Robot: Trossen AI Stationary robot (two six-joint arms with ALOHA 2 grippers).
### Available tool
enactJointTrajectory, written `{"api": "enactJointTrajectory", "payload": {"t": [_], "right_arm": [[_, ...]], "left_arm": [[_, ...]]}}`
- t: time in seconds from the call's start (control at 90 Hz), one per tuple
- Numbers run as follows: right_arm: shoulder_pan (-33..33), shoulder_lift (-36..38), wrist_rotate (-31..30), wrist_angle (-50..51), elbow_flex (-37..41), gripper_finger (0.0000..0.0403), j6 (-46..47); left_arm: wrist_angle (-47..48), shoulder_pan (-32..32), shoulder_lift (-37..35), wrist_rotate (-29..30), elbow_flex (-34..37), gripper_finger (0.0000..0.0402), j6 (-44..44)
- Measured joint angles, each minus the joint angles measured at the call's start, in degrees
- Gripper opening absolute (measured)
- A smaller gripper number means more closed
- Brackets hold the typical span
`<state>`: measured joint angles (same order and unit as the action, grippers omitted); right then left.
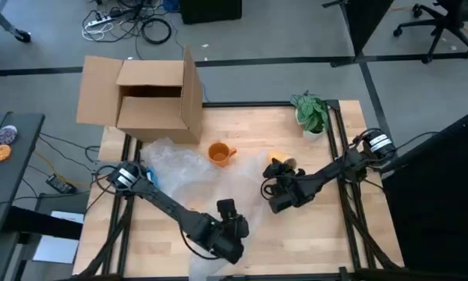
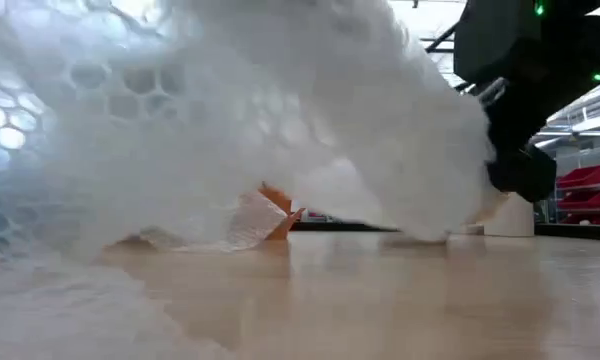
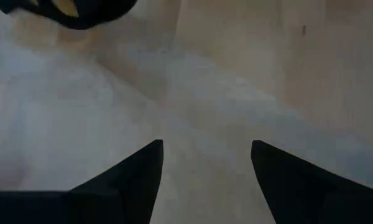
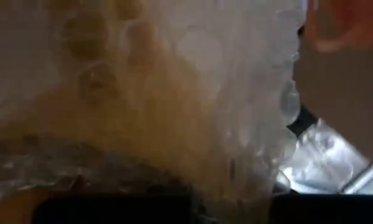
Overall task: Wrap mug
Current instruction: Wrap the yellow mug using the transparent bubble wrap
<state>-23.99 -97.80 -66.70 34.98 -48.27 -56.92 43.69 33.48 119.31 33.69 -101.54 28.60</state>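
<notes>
An orange mug (image 1: 218, 153) stands upright on the wooden table (image 1: 320, 234), toward the far side; it also shows low in the low view (image 2: 277, 218). A clear bubble wrap sheet (image 1: 183, 176) lies around it and reaches toward the near edge. My right gripper (image 1: 270, 188) is right of the mug at the sheet's right edge, and the wrap (image 2: 230, 120) rises there as a tall curtain. My left gripper (image 3: 205, 163) hovers open over the wrap (image 3: 81, 112) nearer the front edge (image 1: 228, 208), touching nothing. My right gripper holds the bubble wrap at its right edge, lifted off the table. The wrap (image 4: 174, 93) fills its wrist view and hides the fingers, so the hold itself does not show. The sheet hangs slack from the gripper, its lower part (image 2: 180, 240) on the table.
An open cardboard box (image 1: 152, 97) stands at the table's far left corner. A small potted plant (image 1: 312, 115) stands at the far right. Bare wood lies along the near right part of the table.
</notes>
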Motion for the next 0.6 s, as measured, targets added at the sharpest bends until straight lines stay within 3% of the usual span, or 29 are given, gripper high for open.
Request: {"api": "enactJointTrajectory", "payload": {"t": [0.144,0.267,0.411,0.6], "right_arm": [[-1.3,-0.5,3.2,1.2,0.4,0.0000,-11.0],[-2.2,-0.5,6.6,0.9,1.3,0.0000,-22.7],[-3.0,-0.6,12.3,1.1,1.6,0.0005,-42.7],[-4.1,-0.6,15.2,-1.2,1.6,0.0009,-46.0]], "left_arm": [[3.1,1.4,-1.3,0.7,-4.3,0.0229,-2.5],[3.9,2.9,-4.6,7.0,-5.8,0.0229,-5.8],[5.2,4.2,-7.4,13.5,-5.8,0.0229,-5.6],[5.9,5.4,-7.6,15.3,-5.7,0.0229,-4.7]]}}
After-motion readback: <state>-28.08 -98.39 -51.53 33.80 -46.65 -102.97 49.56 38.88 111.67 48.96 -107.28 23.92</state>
